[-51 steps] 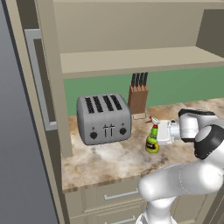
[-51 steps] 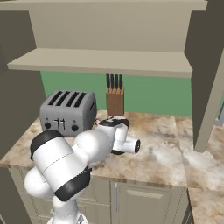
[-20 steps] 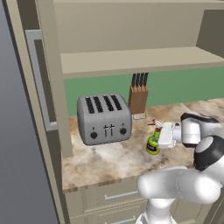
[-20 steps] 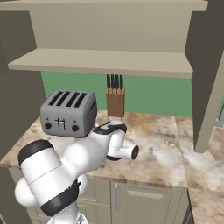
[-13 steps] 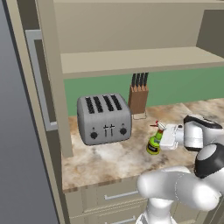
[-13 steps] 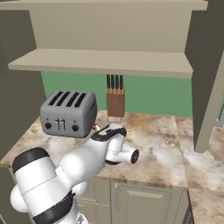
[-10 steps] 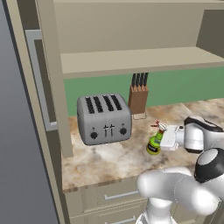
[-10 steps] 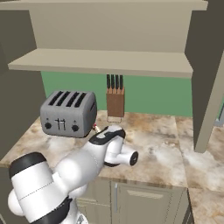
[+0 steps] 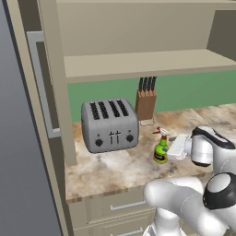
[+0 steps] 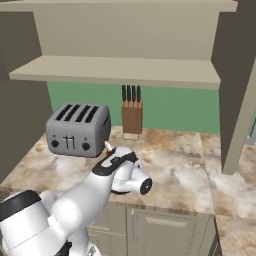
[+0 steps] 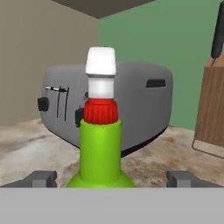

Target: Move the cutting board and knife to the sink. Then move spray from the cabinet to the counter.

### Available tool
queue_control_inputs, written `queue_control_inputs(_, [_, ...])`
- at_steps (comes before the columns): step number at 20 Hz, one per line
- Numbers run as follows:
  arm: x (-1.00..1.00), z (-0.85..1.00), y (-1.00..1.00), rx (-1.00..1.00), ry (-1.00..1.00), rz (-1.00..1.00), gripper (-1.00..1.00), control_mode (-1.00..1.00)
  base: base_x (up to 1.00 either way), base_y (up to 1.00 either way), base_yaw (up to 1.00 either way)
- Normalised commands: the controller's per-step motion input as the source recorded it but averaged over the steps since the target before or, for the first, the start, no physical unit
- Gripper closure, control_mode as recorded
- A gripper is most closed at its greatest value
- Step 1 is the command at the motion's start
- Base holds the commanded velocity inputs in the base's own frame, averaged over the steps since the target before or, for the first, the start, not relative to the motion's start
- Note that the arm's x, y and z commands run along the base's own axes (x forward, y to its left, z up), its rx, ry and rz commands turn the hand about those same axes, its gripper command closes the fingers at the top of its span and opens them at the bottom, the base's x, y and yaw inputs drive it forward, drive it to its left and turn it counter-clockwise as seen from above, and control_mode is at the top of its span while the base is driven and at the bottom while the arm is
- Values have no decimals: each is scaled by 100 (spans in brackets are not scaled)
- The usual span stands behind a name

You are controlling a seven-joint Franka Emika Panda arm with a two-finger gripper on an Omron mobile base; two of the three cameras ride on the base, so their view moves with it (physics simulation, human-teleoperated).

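- Hand view: spray (image 11: 100, 144) upright and centred between the two dark fingers (image 11: 41, 178), which stand wide on either side of its green body, apart from it, holding nothing.
- Left base view: spray (image 9: 161, 148) standing on the marbled counter (image 9: 110, 168), toward the front edge, right of the toaster (image 9: 109, 124) and in front of the knife block (image 9: 146, 100); gripper (image 9: 171, 151) just beside the bottle on its right.
- Right base view: red-and-white top of the spray (image 10: 106, 147) peeking out behind the white hand, near the toaster (image 10: 78, 129); gripper itself hidden by the wrist.
- Step in hand, as a judgement: last one, spray from cabinet to counter, and apparently at the release; bottle resting on the counter on its own, below the beige shelf of the cabinet (image 9: 138, 62).
- Next move, as a judgement: straight retreat along the fingers' own line, no sideways sweep, since a tall narrow bottle this close to the fingers could tip from a light brush.
- Cutting board, knife and sink: nothing to report from these views.
- Writing: yellow label on the bottle, too small to read; toaster dials and levers unmarked as far as can be told; no brand legible anywhere.
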Motion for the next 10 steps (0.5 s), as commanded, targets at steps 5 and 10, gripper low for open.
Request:
queue_control_inputs(5, [-15, 6, -5, 0, 6, -18, -100, -100, 0, 0, 0])
queue_control_inputs(10, [-26, 19, -12, 0, 13, -18, -100, -100, 0, 0, 0])
